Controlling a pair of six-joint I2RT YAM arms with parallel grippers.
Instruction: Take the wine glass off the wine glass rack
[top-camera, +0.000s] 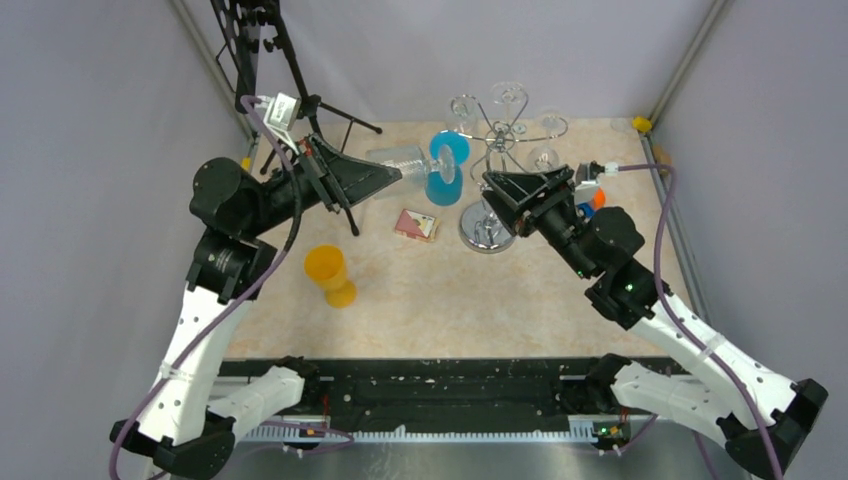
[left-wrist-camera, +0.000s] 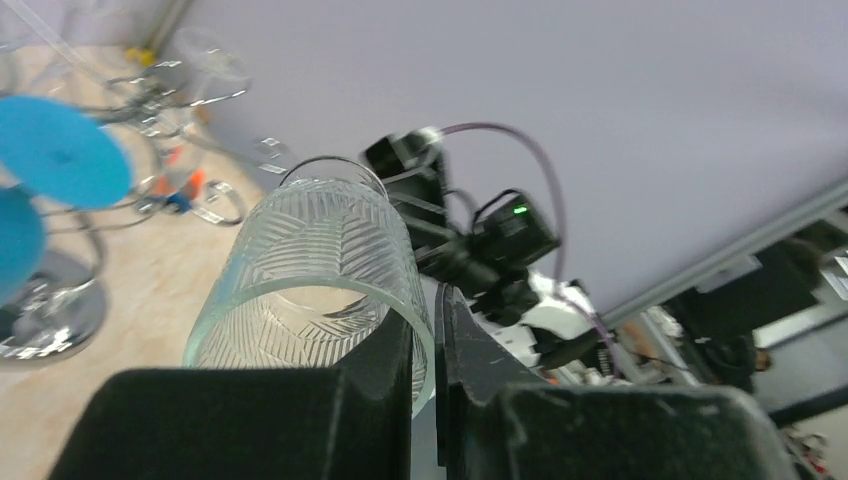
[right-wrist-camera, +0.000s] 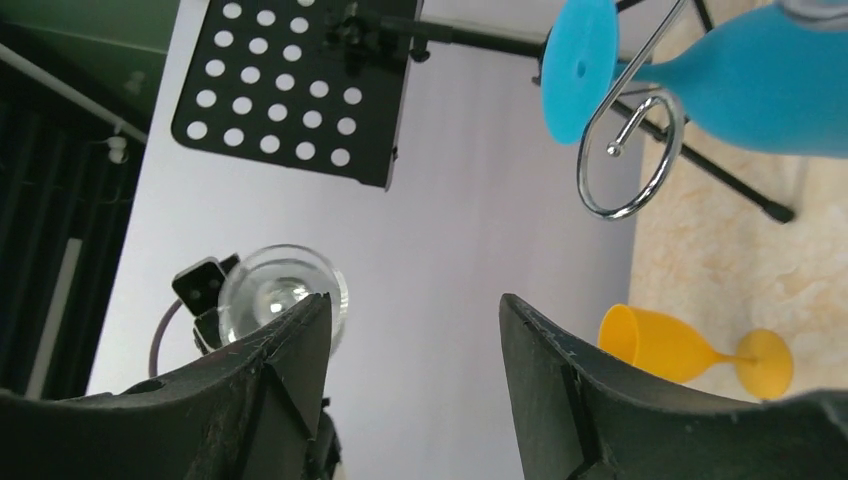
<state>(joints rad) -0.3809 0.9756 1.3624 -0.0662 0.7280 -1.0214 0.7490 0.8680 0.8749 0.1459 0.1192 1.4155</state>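
Note:
The chrome wine glass rack (top-camera: 488, 232) stands at the back middle of the table. A blue wine glass (top-camera: 445, 180) hangs bowl down from its left scroll arm (right-wrist-camera: 628, 150); the right wrist view shows the blue wine glass (right-wrist-camera: 745, 90) too. Clear wine glasses (top-camera: 509, 94) hang on other arms. My right gripper (top-camera: 491, 181) is open beside the rack post, just right of the blue glass, with nothing between its fingers (right-wrist-camera: 415, 312). My left gripper (top-camera: 393, 174) is shut on the rim wall of a clear patterned wine glass, held in the air left of the blue glass.
A yellow wine glass (top-camera: 331, 273) stands upright on the table's left. A small pink box (top-camera: 416, 224) lies near the rack base. A black tripod (top-camera: 300, 95) with a perforated plate (right-wrist-camera: 300, 90) stands at the back left. Grey walls close in both sides.

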